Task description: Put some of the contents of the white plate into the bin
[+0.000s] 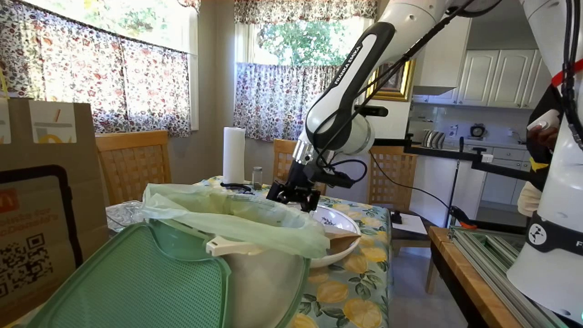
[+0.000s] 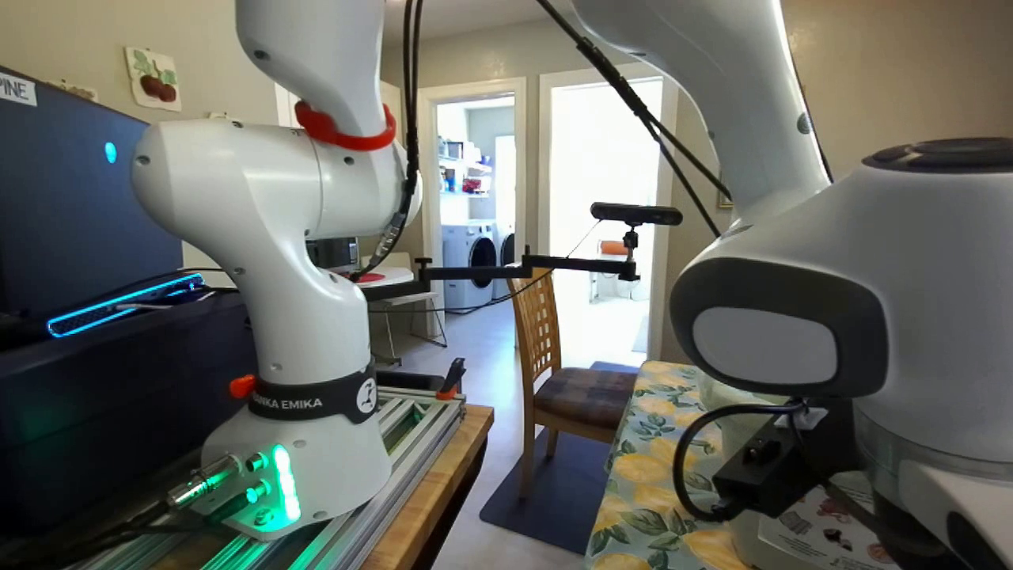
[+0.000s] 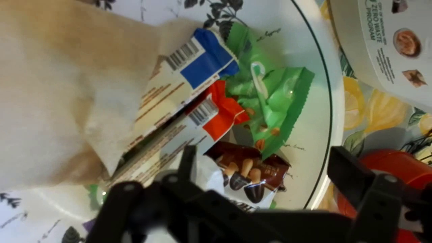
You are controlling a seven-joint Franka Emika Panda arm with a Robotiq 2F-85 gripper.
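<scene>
A lemon-patterned table [image 1: 348, 312] carries the bin [image 1: 268, 284], which has a pale-green bag [image 1: 246, 230] folded over its rim. Just beside the bin sits the white plate [image 1: 345, 220], beneath the claw [image 3: 263, 162]. Brown paper [image 3: 67, 84] lies in the plate, left of the claw in the wrist view. The claw is spread wide, its fingers well apart, one of them overlapping the plate's rim in that view. A blue-ended pack [image 3: 179, 91] and a red-ended pack [image 3: 179, 139] slant out side by side from the paper's edge, the red-ended one nearer the claw. A green packet [image 3: 270, 91] lies at their tips. A brown packet [image 3: 249, 177] shows between the fingertips; whether they touch it I cannot tell.
</scene>
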